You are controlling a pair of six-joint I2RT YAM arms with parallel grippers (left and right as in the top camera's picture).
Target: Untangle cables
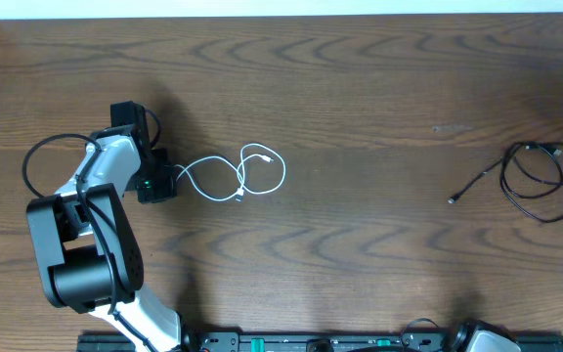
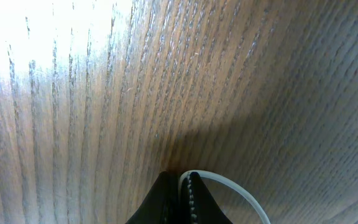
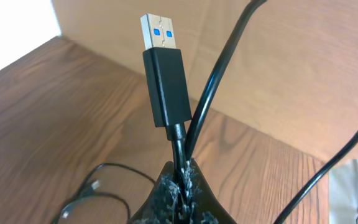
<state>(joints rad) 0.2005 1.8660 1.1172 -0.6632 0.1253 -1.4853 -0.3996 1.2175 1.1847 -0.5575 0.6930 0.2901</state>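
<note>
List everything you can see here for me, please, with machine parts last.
table: one, brown wood grain, fills the overhead view
white cable: one, white, loose loops left of centre
black cable: one, black, loose coil at far right, apart from the white one
USB plug: one, black with silver tip, upright on the black cable's end
left arm: one, black and white, at left
left gripper: one, black, shut on white cable
right gripper: one, black, shut on black cable just below the plug

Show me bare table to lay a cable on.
Widest free patch: the brown wooden table between the thin white cable and the thin black cable. The far strip beyond both is also bare. Crowded: the left gripper at the white cable, and the right edge.
</note>
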